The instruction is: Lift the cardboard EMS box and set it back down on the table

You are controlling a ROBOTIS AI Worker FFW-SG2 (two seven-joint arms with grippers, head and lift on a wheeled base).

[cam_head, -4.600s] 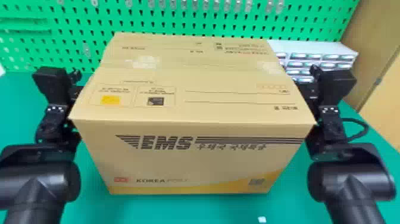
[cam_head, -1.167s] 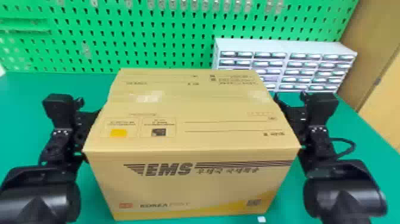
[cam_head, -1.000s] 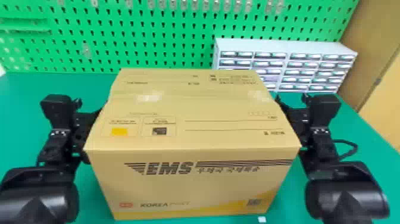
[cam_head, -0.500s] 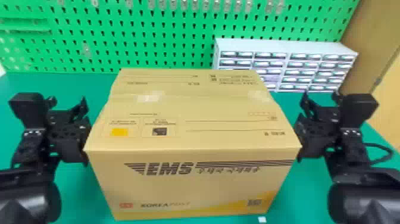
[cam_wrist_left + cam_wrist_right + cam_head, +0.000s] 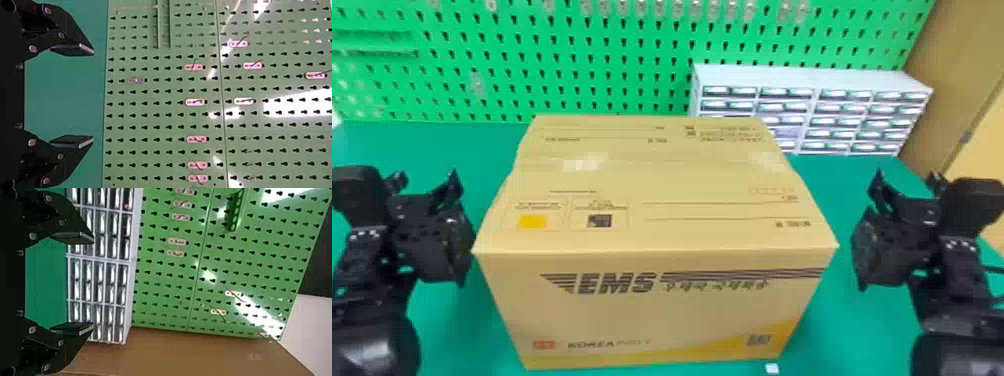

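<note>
The cardboard EMS box (image 5: 652, 312) rested on the tabletop (image 5: 427, 145) between the left gripper (image 5: 93, 95) and the right gripper (image 5: 93, 282), both spread wide and empty; set-down appeared complete, with only full withdrawal remaining, although left-side clearance could not be confirmed.

This looks like a workshop or a lab's work corner: in the head view, a green pegboard (image 5: 532, 25) dotted with small fittings (image 5: 641, 7) rises at twelve o'clock behind a green bench (image 5: 432, 145), with a pale small-drawer cabinet (image 5: 807, 76) at two o'clock.
</note>
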